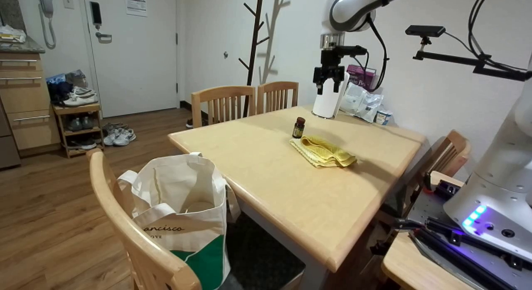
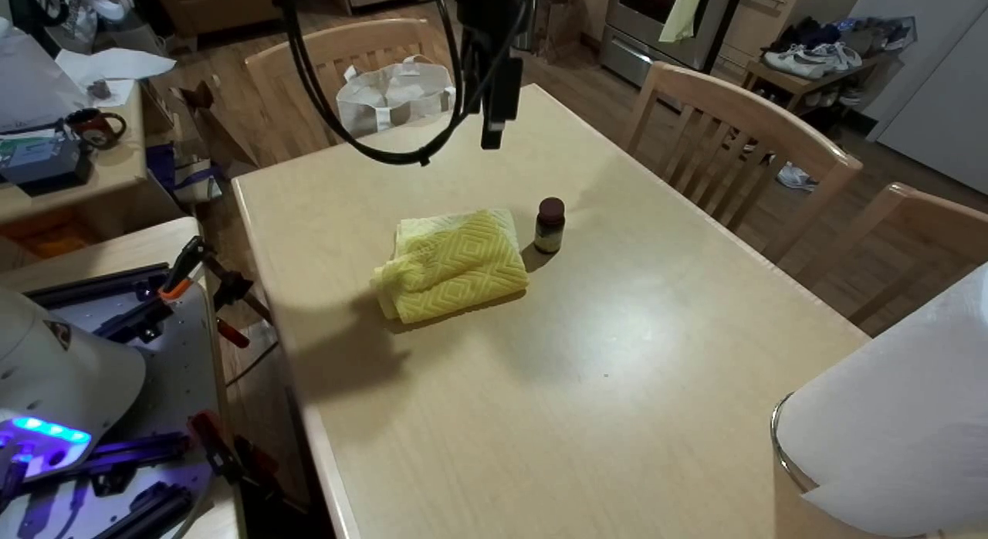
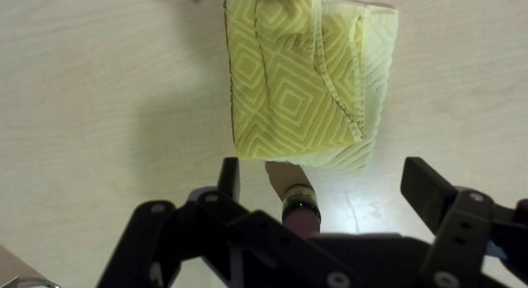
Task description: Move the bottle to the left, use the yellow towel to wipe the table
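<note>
The small dark bottle with a brown-red cap stands upright on the table in both exterior views (image 1: 298, 128) (image 2: 549, 227). The folded yellow towel lies beside it (image 1: 326, 152) (image 2: 459, 269). The light wood table (image 1: 266, 173) (image 2: 617, 415) carries both. My gripper (image 1: 328, 90) is open and empty, high above the table. It shows partly behind cables in an exterior view (image 2: 498, 122). In the wrist view, the bottle (image 3: 302, 211) appears between the spread fingers (image 3: 319, 172), its cap partly covered by the gripper body. The towel (image 3: 293, 94) lies just beyond it.
A white paper towel roll (image 1: 326, 101) (image 2: 888, 423) stands at one table end. White plastic bags (image 1: 361, 102) and a purple box (image 1: 360, 76) are behind it. Wooden chairs (image 1: 224, 92) surround the table. A canvas tote bag (image 1: 183, 190) sits on one chair.
</note>
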Robot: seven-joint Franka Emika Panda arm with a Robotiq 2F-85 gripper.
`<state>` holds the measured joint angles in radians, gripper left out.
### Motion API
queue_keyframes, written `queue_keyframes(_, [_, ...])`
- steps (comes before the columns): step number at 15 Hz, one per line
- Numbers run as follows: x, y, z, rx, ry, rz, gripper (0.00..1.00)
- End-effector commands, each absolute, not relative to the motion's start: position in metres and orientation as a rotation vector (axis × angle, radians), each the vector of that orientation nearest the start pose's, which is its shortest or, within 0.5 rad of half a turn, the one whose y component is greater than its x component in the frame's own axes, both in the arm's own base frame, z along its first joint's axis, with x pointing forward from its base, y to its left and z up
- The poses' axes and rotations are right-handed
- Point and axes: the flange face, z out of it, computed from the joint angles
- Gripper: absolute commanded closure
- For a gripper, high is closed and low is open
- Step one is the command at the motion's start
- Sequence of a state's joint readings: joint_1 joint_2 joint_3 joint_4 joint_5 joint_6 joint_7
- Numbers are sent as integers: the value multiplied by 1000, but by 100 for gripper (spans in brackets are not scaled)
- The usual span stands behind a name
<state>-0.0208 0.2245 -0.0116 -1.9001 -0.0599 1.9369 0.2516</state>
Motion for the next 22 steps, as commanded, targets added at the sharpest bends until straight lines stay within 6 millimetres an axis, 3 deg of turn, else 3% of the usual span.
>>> queue_keyframes(1, [587,-24,369,-3178,414,296,0])
queue_keyframes(3, [590,-22,366,-3168,398,315,0])
queue_keyframes(7, [622,-28,326,-3095,407,439,0])
queue_keyframes(11, [652,-48,294,-3085,567,463,0])
queue_keyframes(16, [671,-66,272,-3090,622,452,0])
queue_keyframes(22, [676,-46,264,-3032,501,569,0])
